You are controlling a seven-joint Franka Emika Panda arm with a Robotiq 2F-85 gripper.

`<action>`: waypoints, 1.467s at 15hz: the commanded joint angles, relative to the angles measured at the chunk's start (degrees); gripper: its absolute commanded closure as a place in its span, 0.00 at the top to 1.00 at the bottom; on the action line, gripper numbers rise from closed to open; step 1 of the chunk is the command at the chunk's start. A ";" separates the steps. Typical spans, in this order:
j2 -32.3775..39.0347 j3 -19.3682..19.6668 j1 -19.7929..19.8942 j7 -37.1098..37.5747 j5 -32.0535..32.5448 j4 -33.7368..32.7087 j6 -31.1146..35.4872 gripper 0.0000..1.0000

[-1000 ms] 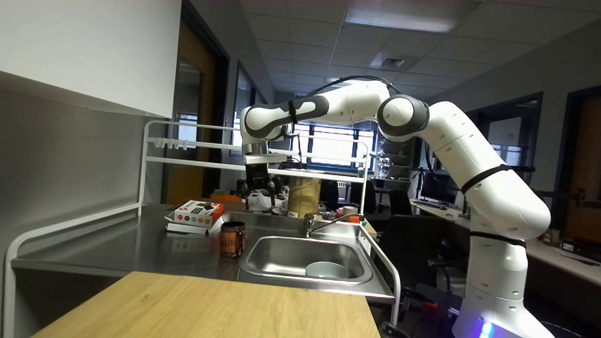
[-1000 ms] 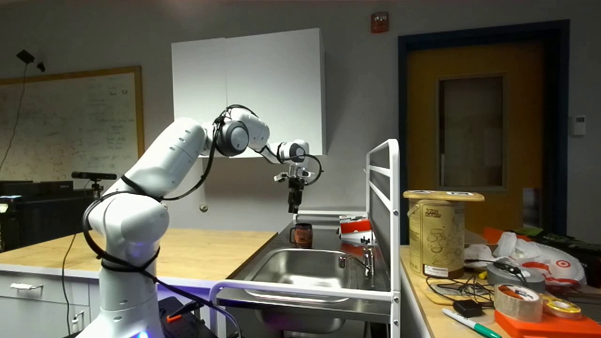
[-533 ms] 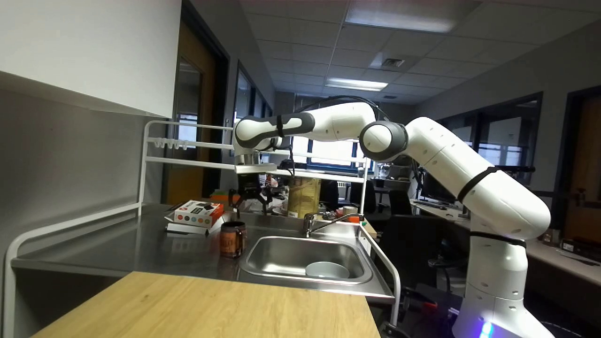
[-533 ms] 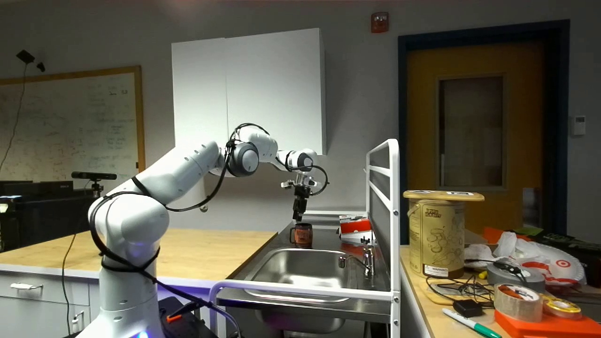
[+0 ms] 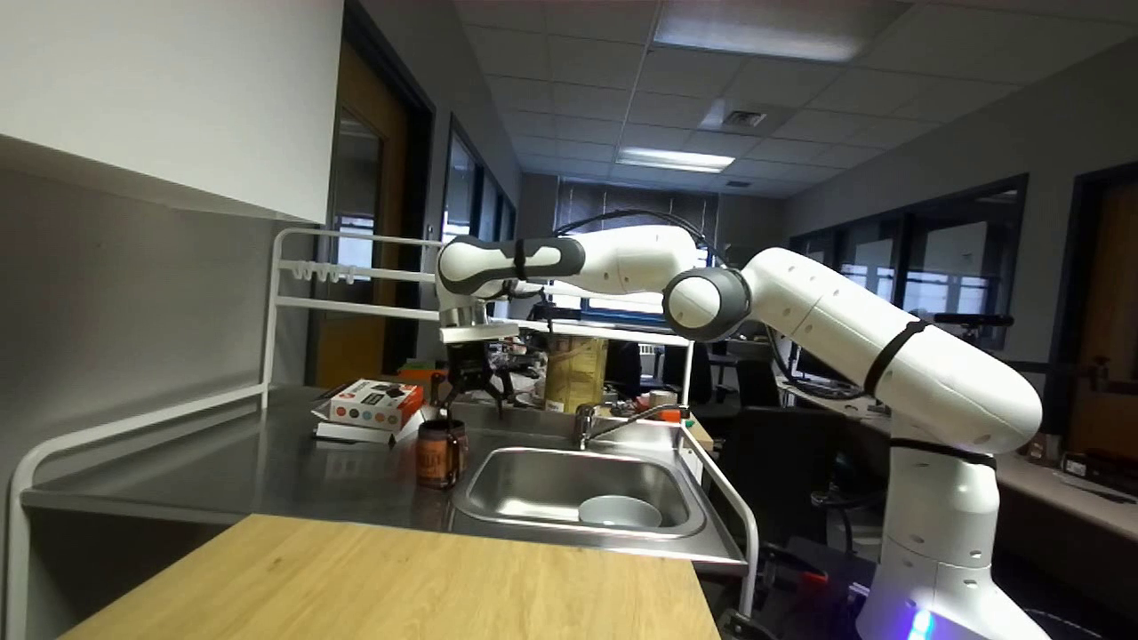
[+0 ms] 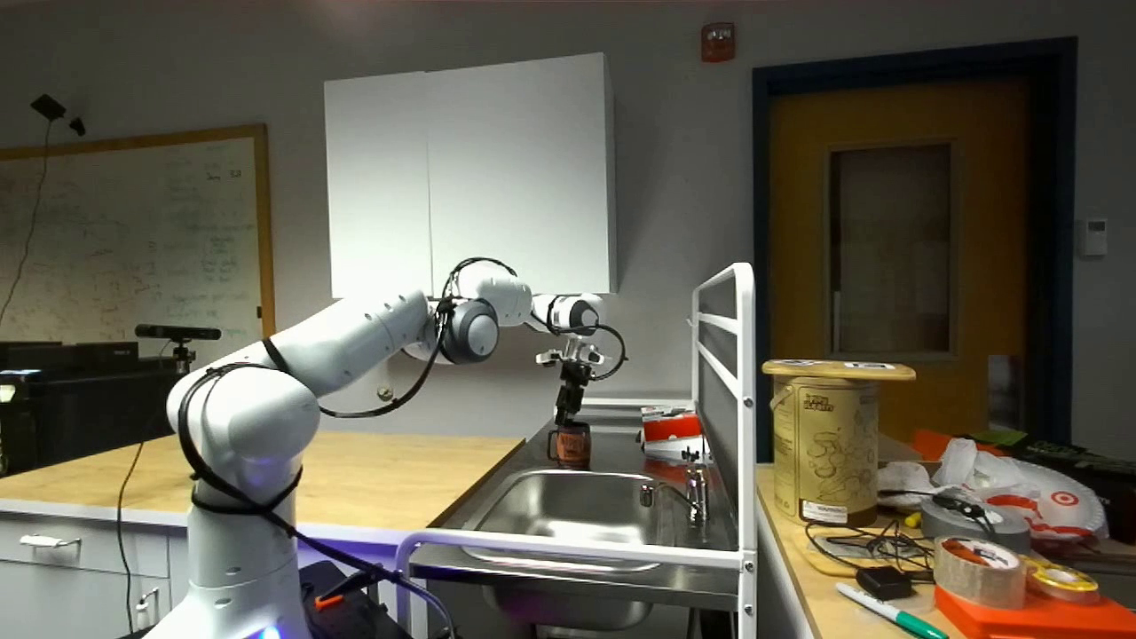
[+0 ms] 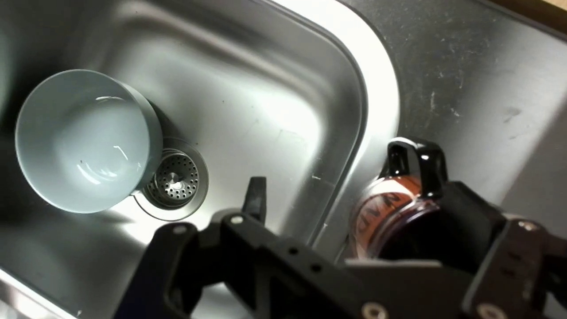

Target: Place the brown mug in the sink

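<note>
There stands the glossy brown-and-orange mug [image 7: 381, 215], upright on the grey stainless-steel counter [image 7: 469, 75], just beside the rim of the rounded rectangular steel sink [image 7: 383, 75], not yet in it! The black 2-finger gripper [image 5: 474, 416] hangs just above, fingers [image 7: 255, 197] spread wide, grasping nothing: 1 seems poised over the mug's mouth, 1 on the sink side, presumably to pinch the wall between them. Touching the mug? Can't tell. And the wrist view alone peers down steeply enough to show the perforated metal strainer [image 7: 176, 179] and the whole pale-grey round bowl [image 7: 84, 141], which leaves, I'd judge, landing room on the mug's side. In an exterior view the white tubular rail [image 6: 568, 548] crosses before the sink, and no bowl shows.
</note>
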State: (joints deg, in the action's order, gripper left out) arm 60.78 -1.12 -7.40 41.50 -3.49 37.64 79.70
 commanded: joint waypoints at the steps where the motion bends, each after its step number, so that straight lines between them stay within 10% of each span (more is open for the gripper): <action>1: 3.95 -0.25 0.80 1.71 -1.13 -6.44 -3.42 1.00; 9: 4.65 -0.17 1.05 1.97 -1.35 -8.41 -4.67 0.35; 10: 4.69 -0.28 1.24 2.01 -1.56 -8.44 -4.91 0.80; 12: 4.56 -0.61 1.40 2.03 -1.98 -8.52 -5.41 0.73; 16: 3.96 -0.82 1.16 1.76 -2.23 -9.14 -6.22 1.00; 22: 3.86 -0.93 1.75 1.89 -3.15 -10.11 -5.73 1.00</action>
State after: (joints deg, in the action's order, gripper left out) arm 63.78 -1.39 -6.37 42.08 -5.44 30.35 75.01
